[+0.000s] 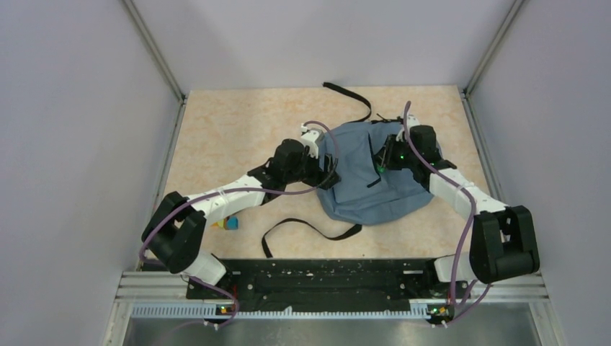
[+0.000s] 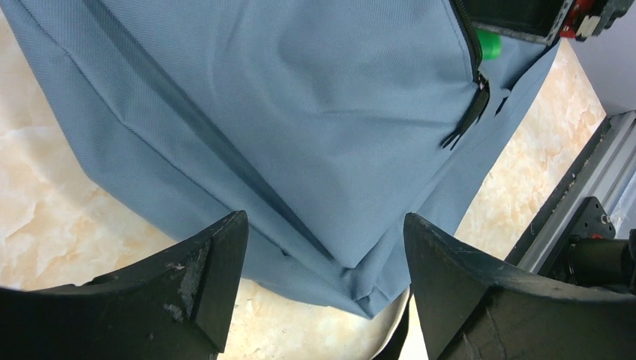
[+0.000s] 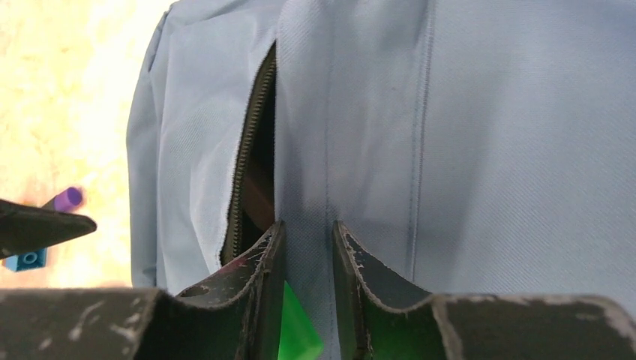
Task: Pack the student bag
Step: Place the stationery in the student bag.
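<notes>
**Right gripper**: the fingers are drawn close and hang over the bag just beside the zip. Fabric and a green item show in the gap between the jaws. The zip is parted next to the fingers. The slot behind it is dark, and what it holds cannot be told.

**Left gripper**: the fingers are spread wide and hold nothing. It hangs over a corner of the bag, with fabric showing between the jaws. Whether the fingers touch the fabric cannot be told.

**Bag position:** the bag lies flat on the table, right of centre, with one gripper at each side. One strap trails toward the arm bases. The zip pull hangs loose at the end of the slot. A green item shows at the slot mouth, but its kind cannot be told.

**Status (judgement):**
- Done: the zip is partly open, and the right gripper is at the edge of the opening.
- Left: a blue block lies on the table beside the left arm, well apart from the bag, with a purple item near it. Both are outside the bag, so loading is probably incomplete.
- Left: the zip is not yet closed.
</notes>
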Controlling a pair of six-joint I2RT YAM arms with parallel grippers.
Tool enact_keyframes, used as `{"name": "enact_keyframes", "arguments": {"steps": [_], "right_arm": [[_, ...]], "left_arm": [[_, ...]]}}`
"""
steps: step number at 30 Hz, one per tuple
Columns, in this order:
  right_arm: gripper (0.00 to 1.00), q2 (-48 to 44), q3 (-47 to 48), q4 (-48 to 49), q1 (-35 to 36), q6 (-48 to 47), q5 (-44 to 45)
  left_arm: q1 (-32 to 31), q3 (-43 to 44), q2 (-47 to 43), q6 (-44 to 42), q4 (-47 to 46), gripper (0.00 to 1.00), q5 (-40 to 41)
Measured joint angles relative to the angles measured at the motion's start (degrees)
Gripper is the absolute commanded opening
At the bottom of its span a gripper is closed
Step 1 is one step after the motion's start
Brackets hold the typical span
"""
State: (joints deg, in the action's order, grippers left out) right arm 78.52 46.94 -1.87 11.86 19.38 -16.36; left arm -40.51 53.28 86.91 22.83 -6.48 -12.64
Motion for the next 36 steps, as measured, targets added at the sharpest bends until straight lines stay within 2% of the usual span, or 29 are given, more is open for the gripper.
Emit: {"name": "enact_keyframes", "arguments": {"steps": [5,10,16,20,27,36], "right_arm": [[0.2,0.44,-0.04,0.13,3.56,0.46,-1.14],[0.26,2.71,-0.02,1.29,4.59,0.81,-1.14],[0.49,2.67,-0.02,1.55,4.98,1.29,0.7],[0.59,-1.05,-0.17,-2.01,5.29,1.2,5.44],[0.55,-11.43,-1.16,-6.54,5.66,1.84,13.2],[0.42,-11.93,-6.14,-9.25,5.66,4.15,14.32]], "left_arm": [[0.0,0.2,0.22,0.0,-0.02,0.8,-0.02],[0.0,0.31,0.72,0.02,-0.09,0.81,-0.87],[0.0,0.44,1.75,0.04,-0.59,0.82,-2.56],[0.0,0.44,1.75,0.0,-1.11,0.82,-2.91],[0.0,0.44,1.73,-0.04,-1.14,0.82,-2.93],[0.0,0.44,1.68,-0.04,-1.18,0.82,-2.95]]}}
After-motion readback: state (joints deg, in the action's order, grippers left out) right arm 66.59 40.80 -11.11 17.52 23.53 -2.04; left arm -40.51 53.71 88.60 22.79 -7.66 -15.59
